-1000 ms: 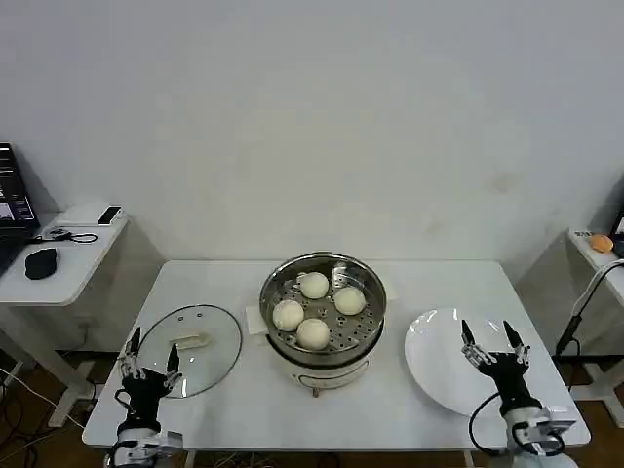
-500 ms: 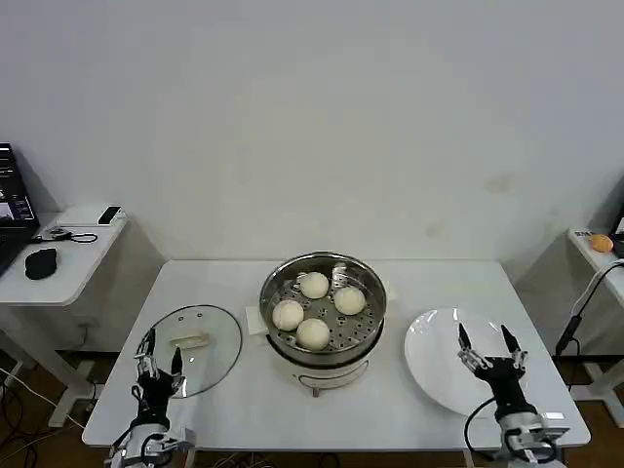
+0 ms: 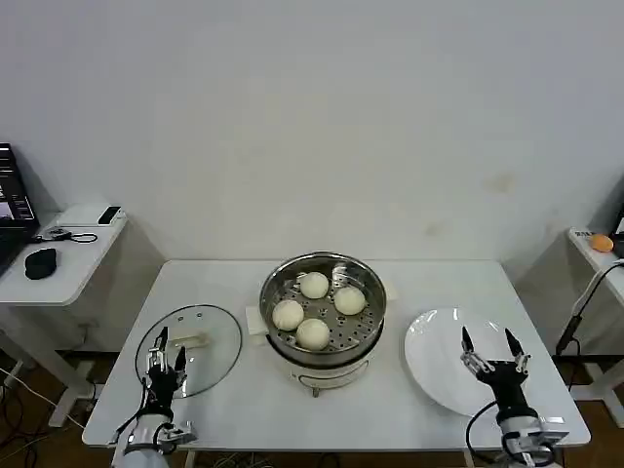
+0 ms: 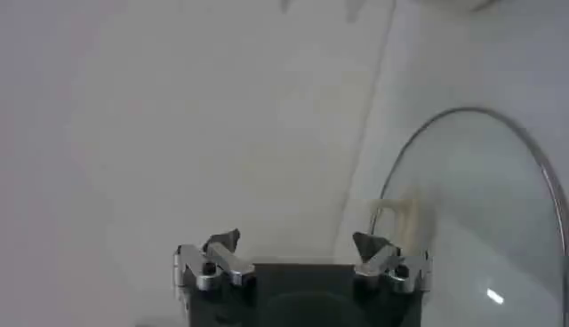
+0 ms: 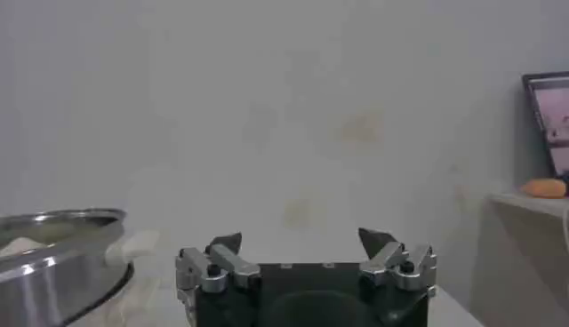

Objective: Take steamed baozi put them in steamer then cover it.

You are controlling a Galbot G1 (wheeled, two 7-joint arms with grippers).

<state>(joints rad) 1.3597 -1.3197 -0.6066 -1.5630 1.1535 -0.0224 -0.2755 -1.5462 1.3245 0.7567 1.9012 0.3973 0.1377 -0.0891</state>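
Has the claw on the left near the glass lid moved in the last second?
Yes. The left gripper has shifted toward the steamer: a second ago it sat at the outer edge of the glass lid, and now it is over the lid's near rim, open.

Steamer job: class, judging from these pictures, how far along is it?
Done: all four steamed baozi sit in the steamer; the white plate is bare. In hand: nothing; the left gripper hangs open beside the glass lid, the right gripper open over the plate. Left: covering the steamer.

No readable text, label or number anywhere.
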